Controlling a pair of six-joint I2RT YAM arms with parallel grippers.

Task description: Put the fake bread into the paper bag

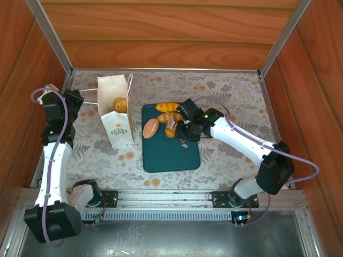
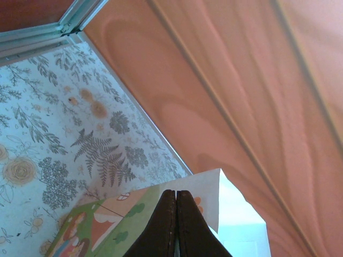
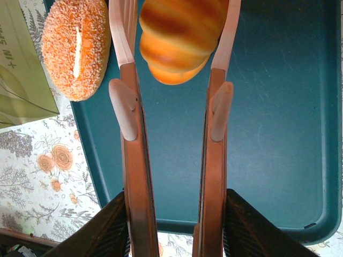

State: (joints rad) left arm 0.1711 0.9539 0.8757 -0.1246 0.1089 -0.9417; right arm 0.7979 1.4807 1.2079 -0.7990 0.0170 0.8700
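The white paper bag (image 1: 120,136) stands left of the teal tray (image 1: 171,155), its mouth open upward, and a golden roll (image 1: 120,104) lies inside. My left gripper (image 1: 82,104) is out left of the bag; its jaws (image 2: 176,194) are pressed shut on the bag's string handle. My right gripper (image 1: 174,126) is over the tray, closing on a striped fake bread (image 3: 179,37) with its long fingers (image 3: 134,160). A seeded oval roll (image 1: 150,128) (image 3: 75,48) and a striped loaf (image 1: 167,106) lie on the tray.
Wooden walls (image 1: 161,32) with metal corner rails (image 1: 51,37) box in the floral cloth (image 1: 230,96). The left arm stands close to the left wall. The bare near half of the tray (image 3: 268,134) lies under the right fingers. The bag's side (image 3: 21,80) is just left of the seeded roll.
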